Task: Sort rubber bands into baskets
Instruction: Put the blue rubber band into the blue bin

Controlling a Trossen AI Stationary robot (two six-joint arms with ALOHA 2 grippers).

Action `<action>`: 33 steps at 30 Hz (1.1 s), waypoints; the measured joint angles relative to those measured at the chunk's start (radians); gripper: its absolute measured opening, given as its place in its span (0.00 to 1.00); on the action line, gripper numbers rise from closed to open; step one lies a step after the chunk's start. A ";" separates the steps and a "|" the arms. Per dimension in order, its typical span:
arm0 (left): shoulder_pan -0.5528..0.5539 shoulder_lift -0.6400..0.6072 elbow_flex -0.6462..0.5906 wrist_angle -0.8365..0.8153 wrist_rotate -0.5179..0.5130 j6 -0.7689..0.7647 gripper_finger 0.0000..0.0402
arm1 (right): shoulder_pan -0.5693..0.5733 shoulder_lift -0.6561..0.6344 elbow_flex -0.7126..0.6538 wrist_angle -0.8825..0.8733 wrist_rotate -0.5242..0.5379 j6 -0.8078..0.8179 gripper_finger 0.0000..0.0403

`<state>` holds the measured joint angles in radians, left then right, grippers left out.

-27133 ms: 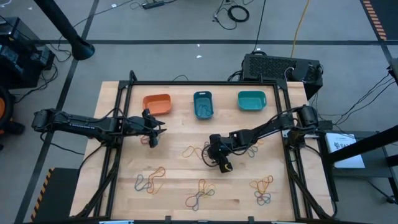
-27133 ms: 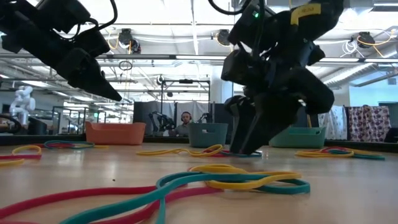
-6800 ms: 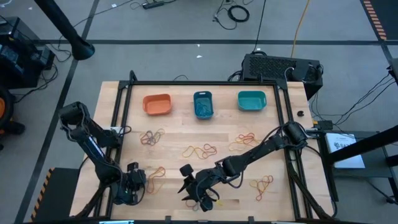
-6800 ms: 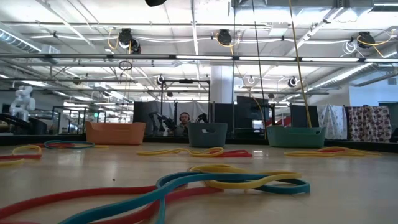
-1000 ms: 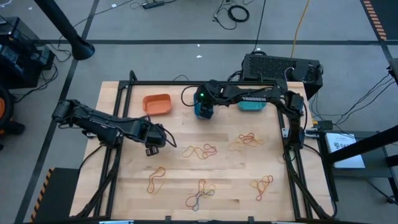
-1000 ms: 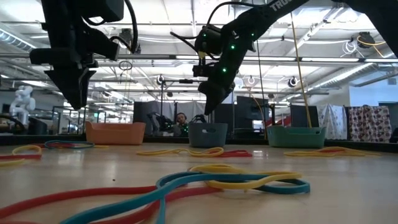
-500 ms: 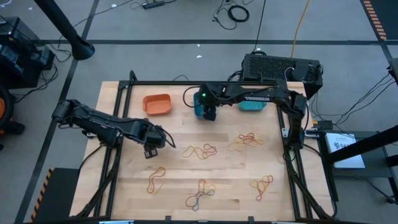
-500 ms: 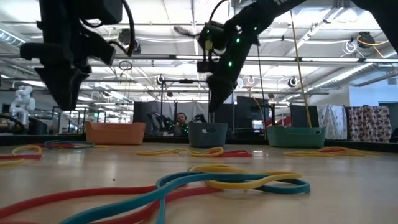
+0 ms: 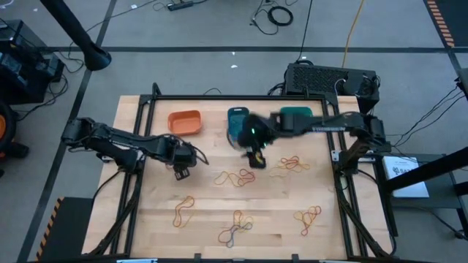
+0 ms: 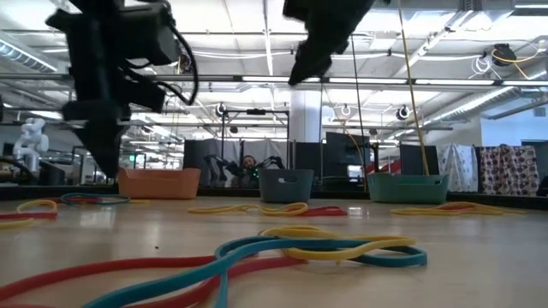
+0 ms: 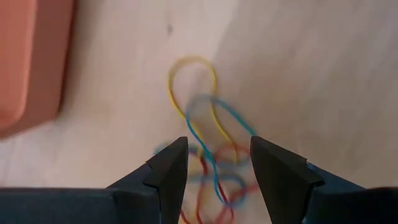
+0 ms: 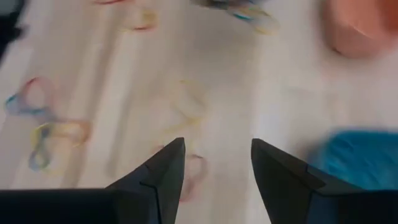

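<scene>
Rubber bands (image 9: 235, 177) scattered on table (image 9: 205, 212) | baskets (image 9: 239, 119) far edge | both jaws apart

orange basket (image 9: 185, 122), blue basket (image 9: 237, 120), teal basket (image 9: 296, 117) in far row; rubber bands (image 9: 235, 177) in loose tangled clusters nearer.

L gripper (image 9: 181, 172) & R gripper (image 9: 256, 158): jaws open, above table

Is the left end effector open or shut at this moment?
Open. In the left wrist view, the left end effector has its two fingers apart, with nothing between them; rubber bands lie on the table beneath.
</scene>
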<state>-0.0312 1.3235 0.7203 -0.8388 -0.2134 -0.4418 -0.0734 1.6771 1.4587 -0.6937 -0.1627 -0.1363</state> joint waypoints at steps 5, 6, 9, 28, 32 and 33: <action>0.075 0.000 -0.002 0.004 0.012 0.007 0.45 | 0.110 -0.065 -0.127 0.174 0.003 -0.060 0.44; 0.083 0.000 -0.002 0.005 0.013 0.008 0.45 | 0.127 -0.078 -0.157 0.218 0.004 -0.062 0.44; 0.101 0.000 -0.002 0.029 0.021 0.007 0.45 | 0.171 -0.114 -0.266 0.376 0.004 -0.058 0.44; 0.155 0.000 -0.111 0.182 0.058 0.037 0.45 | 0.312 -0.148 -0.572 1.016 0.063 -0.089 0.44; 0.155 0.000 -0.126 0.186 0.063 0.030 0.45 | 0.311 -0.148 -0.572 1.014 0.063 -0.089 0.44; 0.155 0.000 -0.134 0.187 0.061 0.028 0.45 | 0.311 -0.148 -0.572 1.013 0.063 -0.089 0.44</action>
<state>0.1234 1.3235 0.5859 -0.6514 -0.1520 -0.4135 0.2375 1.5295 0.8864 0.3191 -0.1001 -0.2253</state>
